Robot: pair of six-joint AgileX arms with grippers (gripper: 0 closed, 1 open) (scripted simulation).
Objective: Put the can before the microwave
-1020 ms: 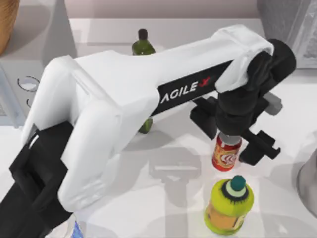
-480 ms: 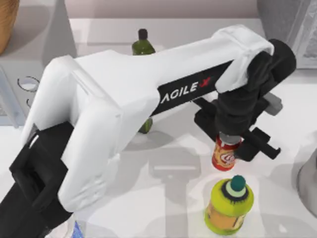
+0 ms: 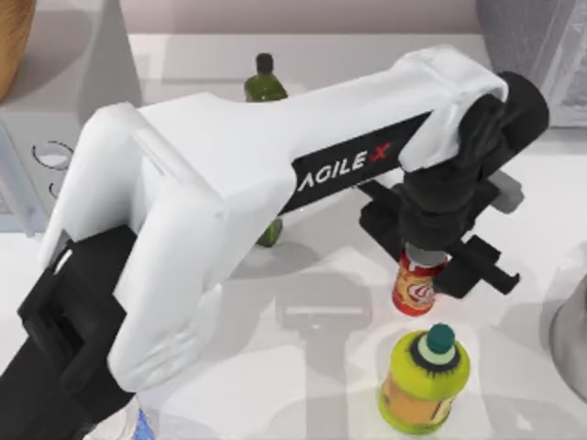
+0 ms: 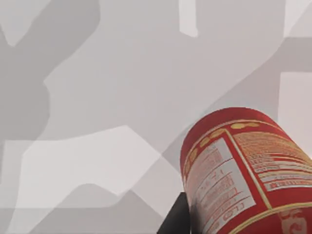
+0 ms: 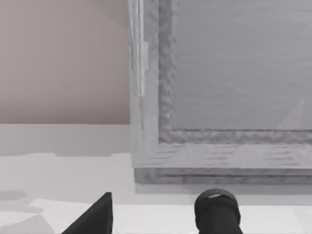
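Our left pincer [image 3: 426,257] sits over the can [image 3: 418,284], and the yellow-green bottle [image 3: 424,380] stands just beside the can on the near side. Open bench [image 3: 312,312] lies left of the can. The green bottle [image 3: 265,82] stands farther left, partly under our arm.

**Item count, top view**

Cans: 1, red can [image 3: 419,287]. Bottles: 2, one yellow-green bottle [image 3: 424,380] with teal cap, one dark green bottle [image 3: 264,84]. Microwaves: 1, light grey microwave [image 3: 55,137] at the desk's left edge. Grey boxes: 1, grey box [image 3: 537,55] at the far right corner. Arms seen: 1, left arm [image 3: 275,183].
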